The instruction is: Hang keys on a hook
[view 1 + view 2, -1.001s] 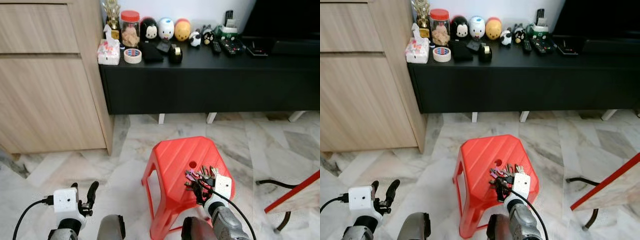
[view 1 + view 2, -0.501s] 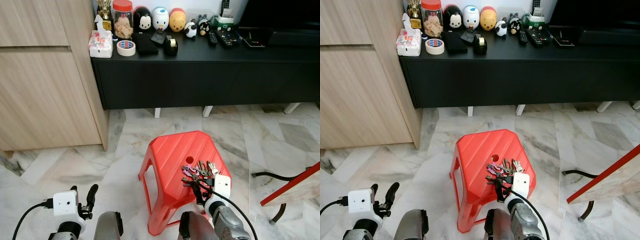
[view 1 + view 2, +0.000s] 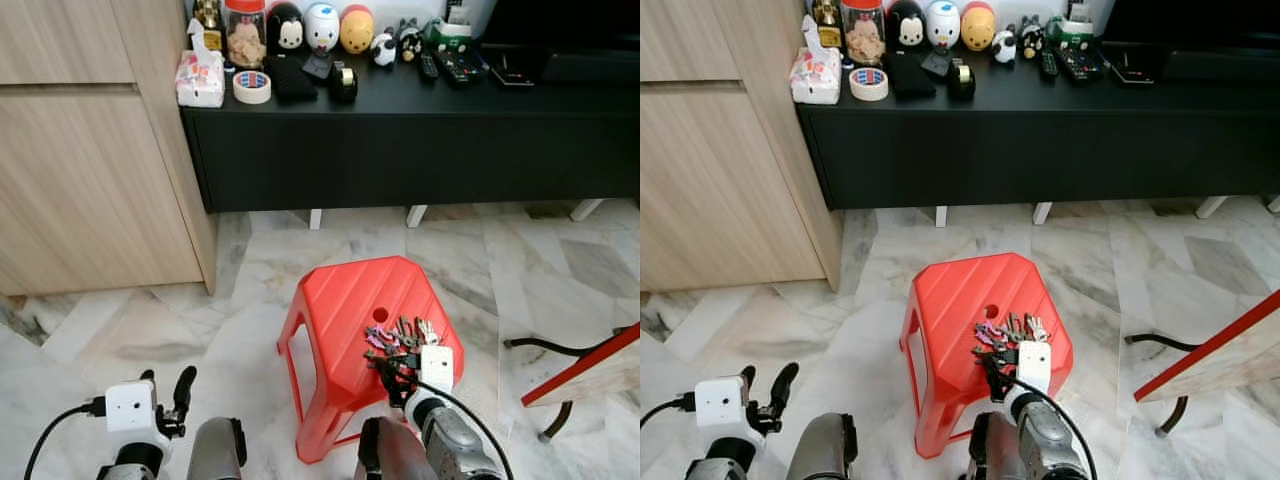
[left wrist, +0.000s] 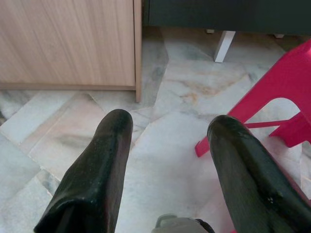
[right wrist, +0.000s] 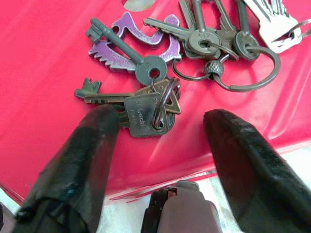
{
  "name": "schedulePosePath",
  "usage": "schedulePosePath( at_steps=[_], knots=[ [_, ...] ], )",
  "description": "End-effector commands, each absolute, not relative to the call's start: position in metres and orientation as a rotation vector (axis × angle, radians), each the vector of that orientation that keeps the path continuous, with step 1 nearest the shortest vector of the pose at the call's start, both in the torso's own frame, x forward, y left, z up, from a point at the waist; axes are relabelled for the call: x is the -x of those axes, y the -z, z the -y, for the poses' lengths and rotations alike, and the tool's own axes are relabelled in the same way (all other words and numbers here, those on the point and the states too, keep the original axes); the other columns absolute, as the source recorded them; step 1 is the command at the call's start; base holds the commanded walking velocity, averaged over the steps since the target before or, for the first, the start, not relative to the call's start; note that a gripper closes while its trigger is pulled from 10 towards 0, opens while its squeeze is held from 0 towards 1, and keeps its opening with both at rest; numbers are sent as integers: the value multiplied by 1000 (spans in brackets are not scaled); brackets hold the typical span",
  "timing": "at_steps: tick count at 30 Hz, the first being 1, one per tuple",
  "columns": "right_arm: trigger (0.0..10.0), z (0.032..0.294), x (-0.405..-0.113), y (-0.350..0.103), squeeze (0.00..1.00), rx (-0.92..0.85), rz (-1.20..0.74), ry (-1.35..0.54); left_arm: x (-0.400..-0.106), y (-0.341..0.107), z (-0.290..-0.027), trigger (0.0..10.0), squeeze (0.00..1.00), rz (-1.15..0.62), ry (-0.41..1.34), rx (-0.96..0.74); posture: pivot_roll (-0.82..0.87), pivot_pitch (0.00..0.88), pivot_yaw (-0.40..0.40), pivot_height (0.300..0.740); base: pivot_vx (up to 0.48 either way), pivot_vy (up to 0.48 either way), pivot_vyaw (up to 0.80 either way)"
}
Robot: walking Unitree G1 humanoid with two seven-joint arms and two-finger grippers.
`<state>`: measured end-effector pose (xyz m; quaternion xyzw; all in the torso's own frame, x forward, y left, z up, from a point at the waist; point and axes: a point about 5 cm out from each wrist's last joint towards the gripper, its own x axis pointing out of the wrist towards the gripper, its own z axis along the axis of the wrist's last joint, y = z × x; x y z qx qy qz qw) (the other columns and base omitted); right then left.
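Presently, keys [image 5: 165,104] lie on the red stool [image 3: 340,310] near its front edge, right gripper [image 5: 160,141] released and straddling them, pickup step pending: lower, then clench.

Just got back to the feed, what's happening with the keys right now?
The right hand hangs open just over the bunch of metal keys on rings, which lies on the red plastic stool. One black finger sits beside the nearest brown key; nothing is gripped yet. The left hand hangs idle and open over the marble floor beside the stool. No hook is to be seen.
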<state>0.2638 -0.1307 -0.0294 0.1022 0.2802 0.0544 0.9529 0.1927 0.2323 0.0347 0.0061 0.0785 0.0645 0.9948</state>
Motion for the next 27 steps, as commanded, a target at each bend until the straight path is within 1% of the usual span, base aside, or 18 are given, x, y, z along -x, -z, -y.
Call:
schedulePosePath(
  at_steps=[1,19,27],
  knots=[
    [0,135,-259,34,0,-198,-591,-102,-188,-31,-232,10000,0,-189,-129,-17,130,191,-147,611,0,0,0],
    [0,133,-257,35,0,-191,-592,-112,-187,-31,-232,10000,0,-189,-132,-16,128,196,-147,611,0,0,0],
    [0,132,-261,30,0,-182,-540,-129,-187,-31,-231,10000,0,-187,-138,-16,129,196,-149,611,0,0,0]
  ],
)
